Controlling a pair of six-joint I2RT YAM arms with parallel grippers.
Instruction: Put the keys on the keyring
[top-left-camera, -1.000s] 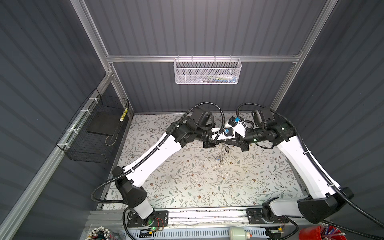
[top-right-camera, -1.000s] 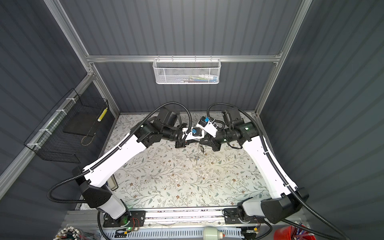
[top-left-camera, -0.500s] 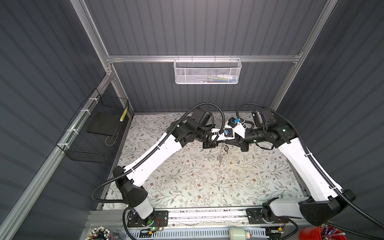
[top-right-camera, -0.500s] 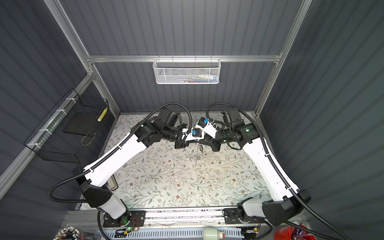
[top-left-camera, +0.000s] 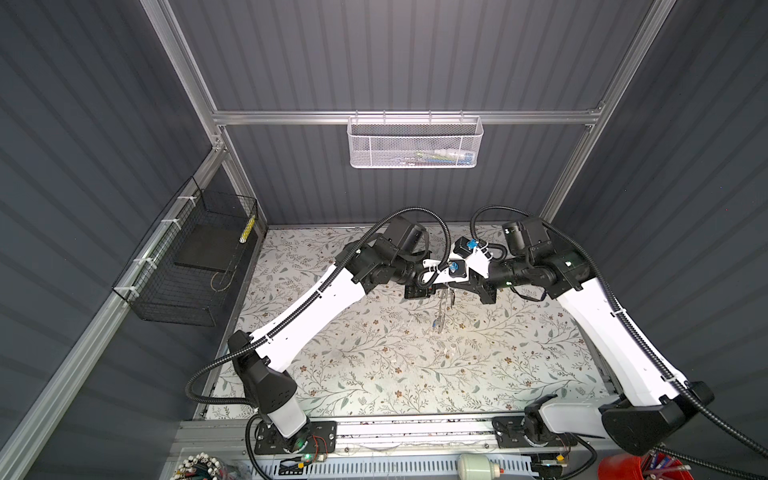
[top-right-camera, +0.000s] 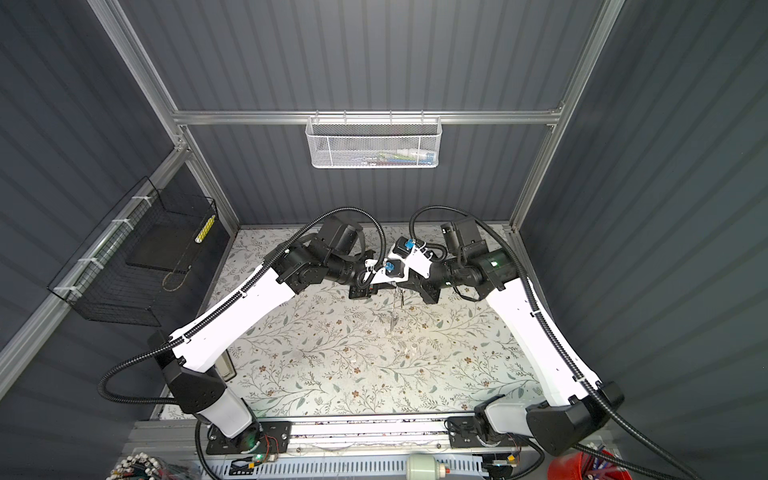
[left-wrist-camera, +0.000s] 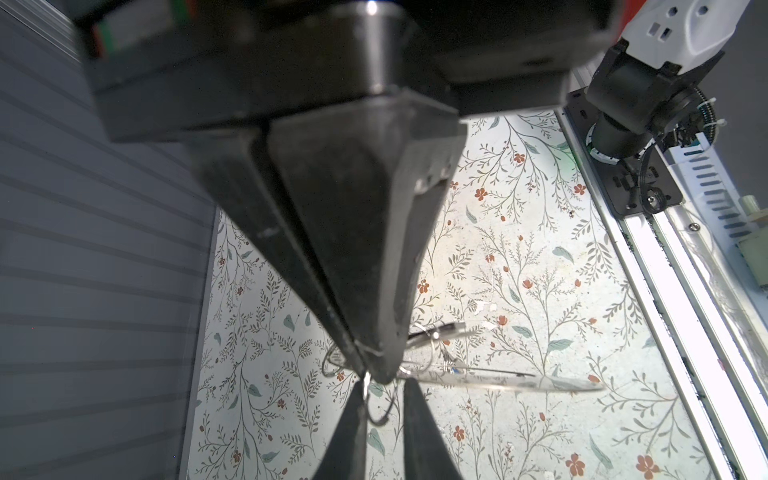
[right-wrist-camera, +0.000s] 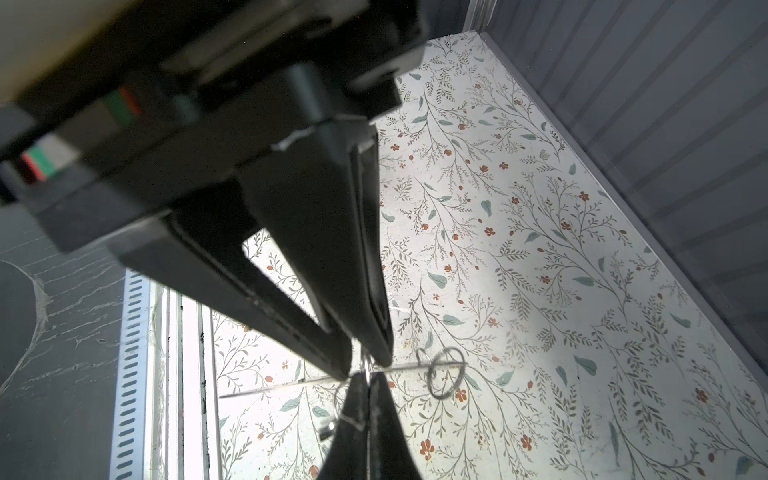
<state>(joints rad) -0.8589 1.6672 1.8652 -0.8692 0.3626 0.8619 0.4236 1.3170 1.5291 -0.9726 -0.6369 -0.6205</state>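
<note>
Barely anything has shifted: my left gripper (left-wrist-camera: 370, 370) and right gripper (right-wrist-camera: 363, 363) stay tip to tip at far centre, only the right pinching the thin silver wire keyring (left-wrist-camera: 365, 386). Tiny grey metal keys (left-wrist-camera: 442, 328) hang just beside; I judge threading unfinished.

No writing, label, brand name, number or sign can be read on anything in these views.

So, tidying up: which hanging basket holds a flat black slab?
The black wire basket on the left wall; the white mesh basket holds small colourful items.
</note>
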